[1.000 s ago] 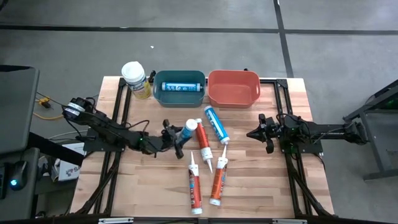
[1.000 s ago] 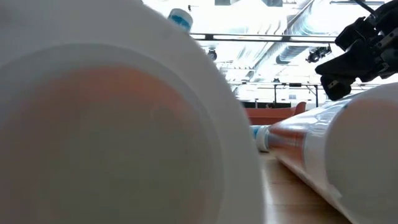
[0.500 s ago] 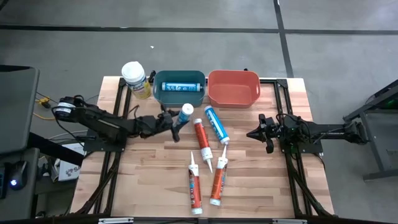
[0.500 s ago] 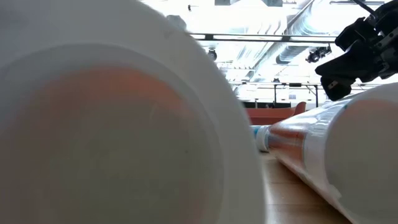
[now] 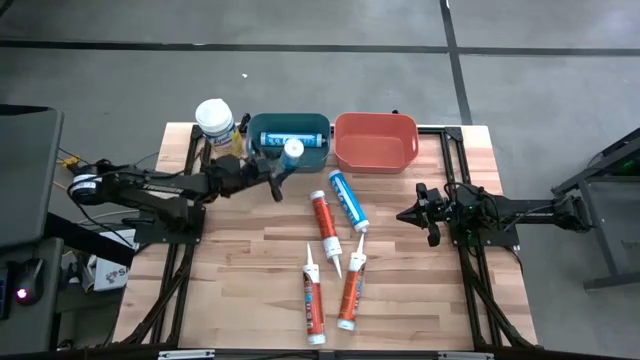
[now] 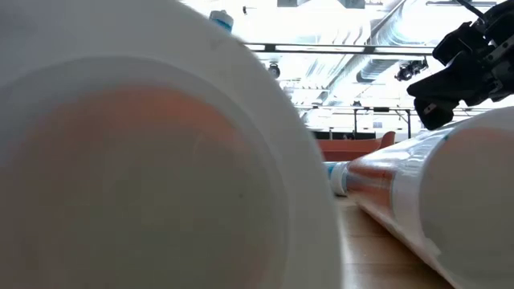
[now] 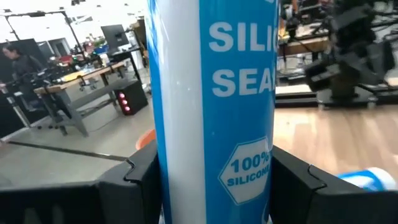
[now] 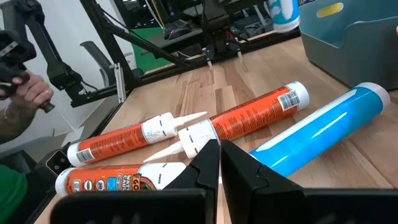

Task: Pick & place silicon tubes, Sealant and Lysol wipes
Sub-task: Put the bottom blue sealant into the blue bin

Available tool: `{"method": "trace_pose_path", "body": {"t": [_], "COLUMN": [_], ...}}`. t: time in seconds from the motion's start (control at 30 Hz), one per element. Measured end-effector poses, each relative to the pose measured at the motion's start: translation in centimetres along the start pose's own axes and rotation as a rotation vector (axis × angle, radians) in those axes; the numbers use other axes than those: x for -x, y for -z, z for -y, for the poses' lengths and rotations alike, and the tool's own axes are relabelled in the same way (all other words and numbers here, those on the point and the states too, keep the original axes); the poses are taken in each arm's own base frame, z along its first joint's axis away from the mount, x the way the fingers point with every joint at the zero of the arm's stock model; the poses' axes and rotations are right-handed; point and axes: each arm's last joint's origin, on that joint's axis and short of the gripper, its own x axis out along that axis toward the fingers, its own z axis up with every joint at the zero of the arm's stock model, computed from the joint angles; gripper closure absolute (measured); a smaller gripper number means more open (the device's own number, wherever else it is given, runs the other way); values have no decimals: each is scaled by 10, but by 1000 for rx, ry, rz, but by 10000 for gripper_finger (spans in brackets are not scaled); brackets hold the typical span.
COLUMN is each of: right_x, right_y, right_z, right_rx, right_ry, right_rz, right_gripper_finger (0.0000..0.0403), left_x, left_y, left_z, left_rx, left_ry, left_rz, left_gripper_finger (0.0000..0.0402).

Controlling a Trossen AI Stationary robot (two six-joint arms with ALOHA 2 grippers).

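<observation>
Left claw (image 5: 277, 170) grips blue/white silicone tube (image 7: 211, 106), upright, w/ white lettering.

The bench (image 5: 400, 280) is pale planked wood with a smooth, faintly satin face. The blue silicone tube (image 7: 211, 106) is glossy plastic, catching the light along its side. The orange tubes (image 8: 249, 118) wear shiny printed labels and matt white nozzles. Both the teal bin (image 5: 262, 150) and the red bin (image 5: 375, 160) look like smooth moulded plastic.
</observation>
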Motion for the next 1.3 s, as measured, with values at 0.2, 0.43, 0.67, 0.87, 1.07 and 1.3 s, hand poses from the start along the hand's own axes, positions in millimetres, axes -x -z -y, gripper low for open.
{"method": "trace_pose_path", "body": {"t": [0.2, 0.43, 0.67, 0.87, 1.07, 1.3], "right_x": [0, 0, 0, 0, 0, 0], "right_y": [0, 0, 0, 0, 0, 0], "right_z": [0, 0, 0, 0, 0, 0], "right_rx": [0, 0, 0, 0, 0, 0], "right_ry": [0, 0, 0, 0, 0, 0], "right_rz": [-1, -1, -1, -1, -1, -1], "right_gripper_finger": [391, 391, 391, 391, 391, 391], "left_x": [-8, -22, -42, -65, -90, -109], "left_y": [-13, -42, -53, -54, -59, -70], "left_z": [-32, -71, -98, -114, -120, -129], "left_rx": [1, -17, -116, -205, -260, -277], "left_ry": [-23, -37, -9, 21, 118, 238], "left_rz": [-85, -233, -475, -627, -781, -956], "left_gripper_finger": [208, 208, 208, 208, 208, 208]}}
